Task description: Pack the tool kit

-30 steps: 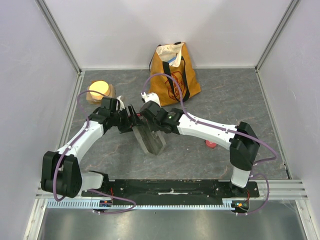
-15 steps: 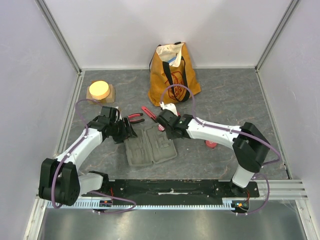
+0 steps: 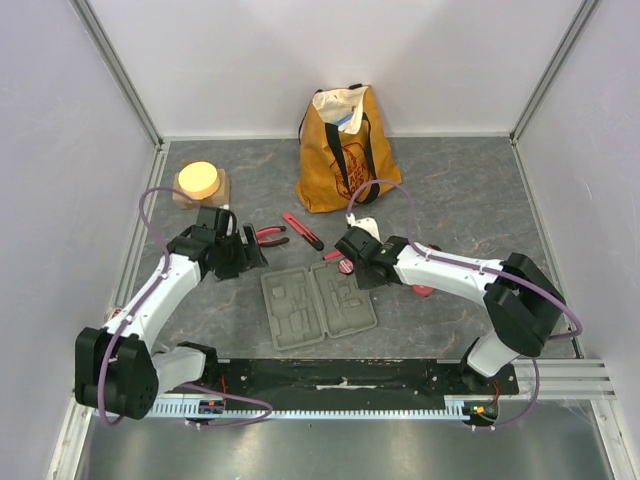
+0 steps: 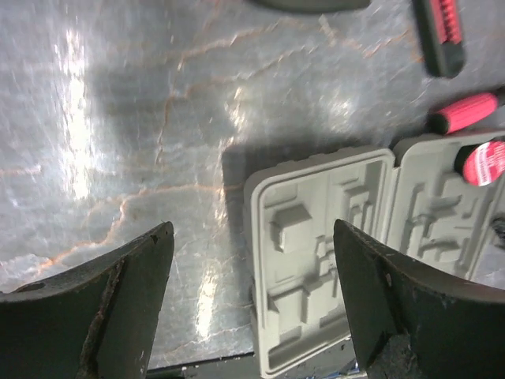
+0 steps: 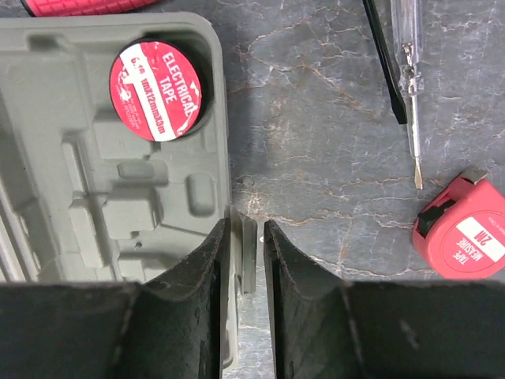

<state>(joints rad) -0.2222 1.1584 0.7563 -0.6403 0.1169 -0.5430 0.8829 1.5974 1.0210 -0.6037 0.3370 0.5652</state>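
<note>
- Since one second ago, the case (image 3: 318,305) has gone from standing on edge between both arms to lying open and flat on the surface (image 3: 450,200), with its moulded slots facing up.
- Left gripper (image 4: 252,227): fingers spread wide, holding nothing. The left half of the case lies just ahead of it.
- Right gripper (image 5: 246,229): fingers parted by a narrow gap, with the case's edge latch (image 5: 247,257) between them. The latch looks released rather than pinched.
- Roll of electrical tape (image 5: 155,91): seated in a corner slot, ahead and to the left of the right gripper. The other slots in view are empty.
- Tape measure (image 5: 465,237) and clear-handled screwdriver (image 5: 410,87): loose on the surface to the right of the right gripper.
- Pliers (image 3: 268,236) and knife (image 3: 302,230): loose on the surface just beyond the left gripper.
- Reading: opening the case appears finished, and nearly all the tools remain to be loaded.
</note>
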